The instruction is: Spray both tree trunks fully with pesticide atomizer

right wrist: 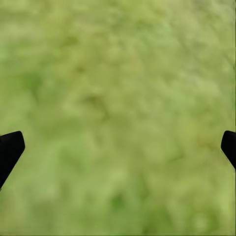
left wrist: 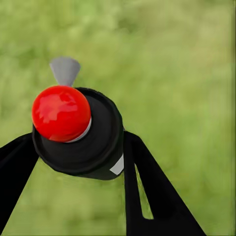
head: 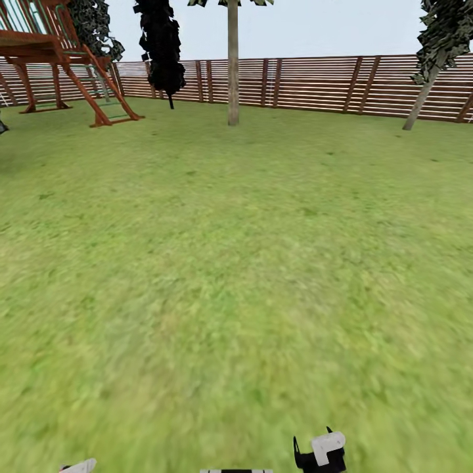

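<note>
While clamped by left jaws, atomizer point(left wrist: 78, 135) shows glossy red knob.

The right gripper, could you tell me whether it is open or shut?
Open: the right gripper has fingertips far apart with only grass between.

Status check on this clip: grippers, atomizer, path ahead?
Left gripper shut on atomizer. Right gripper open, over grass. Tree trunk ahead by fence, lawn between unobstructed.
</note>
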